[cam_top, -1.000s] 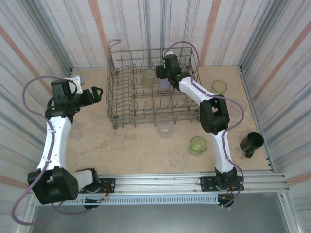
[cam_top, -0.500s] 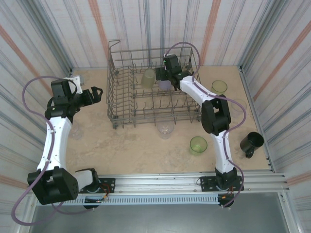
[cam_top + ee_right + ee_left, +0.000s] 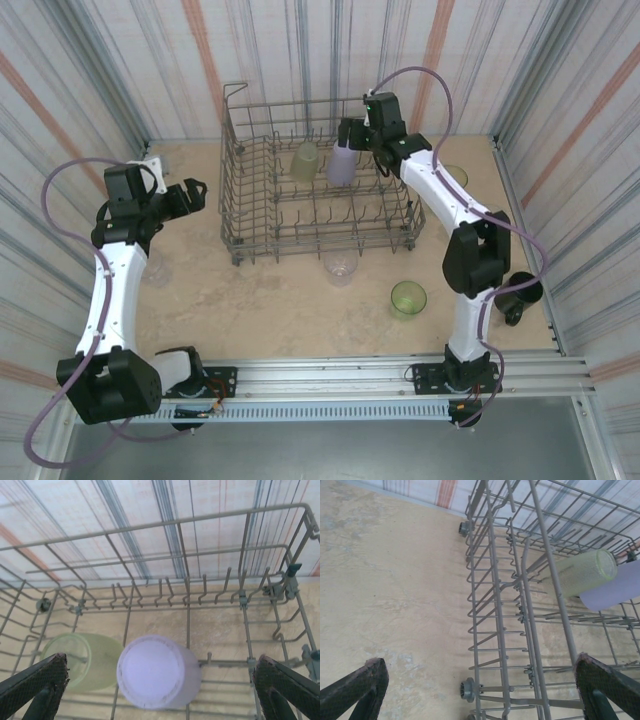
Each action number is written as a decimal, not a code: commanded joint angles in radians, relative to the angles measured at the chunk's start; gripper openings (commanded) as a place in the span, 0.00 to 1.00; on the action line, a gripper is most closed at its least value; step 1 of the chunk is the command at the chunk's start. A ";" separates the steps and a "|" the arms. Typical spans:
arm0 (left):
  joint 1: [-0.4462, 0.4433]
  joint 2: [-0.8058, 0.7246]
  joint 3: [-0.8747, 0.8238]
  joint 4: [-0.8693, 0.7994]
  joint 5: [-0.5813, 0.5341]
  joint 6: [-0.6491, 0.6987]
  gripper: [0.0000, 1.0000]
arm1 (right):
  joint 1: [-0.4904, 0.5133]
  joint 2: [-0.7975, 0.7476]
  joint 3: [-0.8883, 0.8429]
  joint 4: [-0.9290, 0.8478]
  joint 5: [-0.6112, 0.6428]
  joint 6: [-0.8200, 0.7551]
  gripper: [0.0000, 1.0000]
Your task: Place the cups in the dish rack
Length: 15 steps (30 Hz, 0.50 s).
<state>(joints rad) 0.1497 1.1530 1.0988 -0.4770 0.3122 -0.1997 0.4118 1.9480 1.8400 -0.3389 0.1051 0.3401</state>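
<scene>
The grey wire dish rack (image 3: pixel 300 215) stands at the back centre of the table. Inside it a yellow-green cup (image 3: pixel 305 160) and a lavender cup (image 3: pixel 341 164) sit side by side, bottoms up. My right gripper (image 3: pixel 353 133) hovers open just above and behind the lavender cup (image 3: pixel 159 671), apart from it, with the yellow-green cup (image 3: pixel 82 660) to its left. My left gripper (image 3: pixel 196 192) is open and empty left of the rack (image 3: pixel 492 580). On the table stand a clear cup (image 3: pixel 341 267), a green cup (image 3: pixel 408 298) and a dark cup (image 3: pixel 520 290).
Another green cup (image 3: pixel 455 176) sits right of the rack, partly behind my right arm. A clear cup (image 3: pixel 155 268) stands by my left arm. Striped walls close in the back and both sides. A metal rail (image 3: pixel 330 375) runs along the near edge.
My right gripper has opened wide, let go of the lavender cup in the rack, and drawn up and back to the right. The left arm has stayed put.
</scene>
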 commanded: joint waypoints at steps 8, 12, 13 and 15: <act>0.004 -0.032 0.018 -0.028 -0.045 -0.018 0.99 | -0.005 -0.191 -0.175 -0.023 -0.046 0.045 0.99; 0.003 -0.032 0.019 -0.034 -0.047 -0.017 0.99 | -0.021 -0.247 -0.224 -0.028 -0.074 0.033 0.99; 0.002 -0.032 0.019 -0.033 -0.045 -0.018 0.99 | -0.029 -0.257 -0.232 -0.036 -0.077 0.030 0.99; -0.001 -0.033 0.019 -0.034 -0.045 -0.017 0.99 | -0.041 -0.273 -0.242 -0.054 -0.077 0.025 0.99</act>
<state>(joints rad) 0.1493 1.1423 1.0988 -0.4984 0.2821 -0.2100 0.3969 1.7287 1.6218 -0.3527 0.0471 0.3595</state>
